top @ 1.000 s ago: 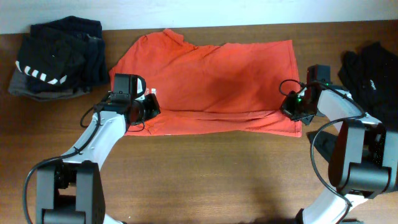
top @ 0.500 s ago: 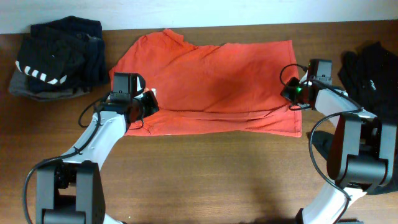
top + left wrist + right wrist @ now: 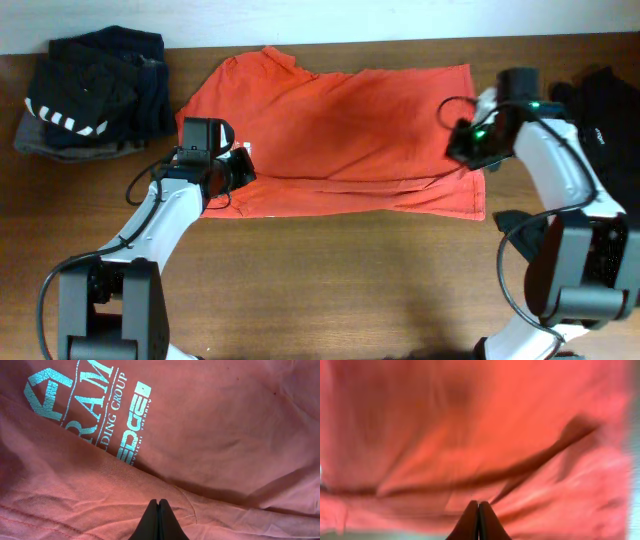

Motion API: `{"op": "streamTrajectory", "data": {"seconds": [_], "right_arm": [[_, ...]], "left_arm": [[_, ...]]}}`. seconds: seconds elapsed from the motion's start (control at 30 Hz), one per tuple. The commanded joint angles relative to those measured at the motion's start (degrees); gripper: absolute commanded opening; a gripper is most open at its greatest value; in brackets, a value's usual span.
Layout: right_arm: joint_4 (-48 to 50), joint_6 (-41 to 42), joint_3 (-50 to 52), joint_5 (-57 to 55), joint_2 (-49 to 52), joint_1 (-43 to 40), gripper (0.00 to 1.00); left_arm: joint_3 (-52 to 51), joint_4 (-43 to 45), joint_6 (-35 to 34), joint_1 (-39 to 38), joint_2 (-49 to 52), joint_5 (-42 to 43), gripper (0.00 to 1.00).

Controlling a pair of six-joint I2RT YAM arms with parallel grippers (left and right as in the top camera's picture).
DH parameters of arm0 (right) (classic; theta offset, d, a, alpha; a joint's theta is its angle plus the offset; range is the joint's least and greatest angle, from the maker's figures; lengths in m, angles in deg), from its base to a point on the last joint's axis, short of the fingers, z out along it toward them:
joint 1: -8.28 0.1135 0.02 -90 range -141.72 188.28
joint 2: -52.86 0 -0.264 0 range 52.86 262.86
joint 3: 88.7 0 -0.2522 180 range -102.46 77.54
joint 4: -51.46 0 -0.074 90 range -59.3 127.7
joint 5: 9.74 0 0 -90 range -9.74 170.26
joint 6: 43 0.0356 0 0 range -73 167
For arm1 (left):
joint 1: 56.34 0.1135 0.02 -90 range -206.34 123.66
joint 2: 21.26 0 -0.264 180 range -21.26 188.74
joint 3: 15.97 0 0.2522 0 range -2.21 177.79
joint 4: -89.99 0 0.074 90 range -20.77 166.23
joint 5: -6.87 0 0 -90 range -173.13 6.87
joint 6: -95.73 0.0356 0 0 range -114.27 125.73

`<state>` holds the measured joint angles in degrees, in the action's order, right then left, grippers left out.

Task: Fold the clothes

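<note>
The orange-red T-shirt (image 3: 340,130) lies spread flat across the far middle of the table, its lower edge folded up in a band. My left gripper (image 3: 243,170) is shut, its tips held above the shirt's lower left part. In the left wrist view the shut tips (image 3: 158,501) hover over the cloth (image 3: 220,425) below the white lettering (image 3: 85,395). My right gripper (image 3: 462,148) is shut over the shirt's right edge. The right wrist view is blurred: shut tips (image 3: 478,503) above orange cloth (image 3: 470,420). No cloth shows between either pair of fingers.
A folded dark navy and grey pile with white stripes (image 3: 90,90) sits at the far left. A loose black garment (image 3: 600,115) lies at the far right, beside my right arm. Bare brown table (image 3: 350,280) runs along the front.
My right gripper has moved from the shirt's lower right corner up along its right edge and slightly inward. The left gripper and the shirt have not visibly moved.
</note>
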<state>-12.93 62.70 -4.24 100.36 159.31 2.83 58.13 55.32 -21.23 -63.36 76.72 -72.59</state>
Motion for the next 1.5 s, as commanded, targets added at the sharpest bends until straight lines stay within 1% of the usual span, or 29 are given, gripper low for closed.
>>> {"op": "streamTrajectory", "data": {"seconds": [0.0, 0.1, 0.2, 0.27, 0.4, 0.67, 0.83, 0.97, 1.23, 1.37, 1.47], "right_arm": [[-1.05, -2.40, 1.95, 1.99, 1.62, 5.68, 0.05], [0.07, -2.27, 1.97, 1.97, 3.21, 9.73, 0.05], [1.20, 0.17, 1.97, 1.79, 5.40, 13.16, 0.05], [0.57, 0.42, 1.97, 1.73, 6.95, 14.75, 0.05], [-2.19, 0.39, 1.97, 1.55, 9.38, 16.02, 0.04], [-5.90, -0.92, 1.97, 1.49, 9.75, 15.96, 0.05], [-2.01, -0.87, 1.97, 0.02, 12.15, 15.93, 0.09], [0.63, -0.90, 1.97, 0.02, 14.71, 15.89, 0.09], [2.97, -0.92, 1.73, -2.71, 14.78, 13.94, 0.08], [7.06, -4.59, 1.73, -3.39, 14.78, 13.22, 0.09], [10.64, -4.83, 1.73, -6.03, 14.78, 13.25, 0.09]], "left_arm": [[1.09, 0.31, 0.94, -0.22, -1.25, 0.59, 0.01], [1.09, 0.28, 0.94, -0.22, -1.25, 0.59, 0.01], [1.09, 0.22, 0.94, -0.22, -1.25, 0.59, 0.01], [1.09, 0.20, 0.94, -0.22, -1.25, 0.61, 0.01], [1.09, -0.28, 0.94, -0.22, -1.25, 0.61, 0.01], [1.09, -0.59, 0.94, -0.22, -1.25, 0.57, 0.01], [1.09, -0.61, 0.94, -0.22, -1.25, 0.59, 0.01], [1.09, -0.63, 0.94, -0.22, -1.25, 0.59, 0.02], [1.09, -0.59, 0.94, -0.22, -1.25, 0.59, 0.01], [1.09, -0.61, 0.94, -0.22, -1.25, 0.59, 0.01], [1.09, -0.61, 0.94, -0.22, -1.25, 0.59, 0.01]]}}
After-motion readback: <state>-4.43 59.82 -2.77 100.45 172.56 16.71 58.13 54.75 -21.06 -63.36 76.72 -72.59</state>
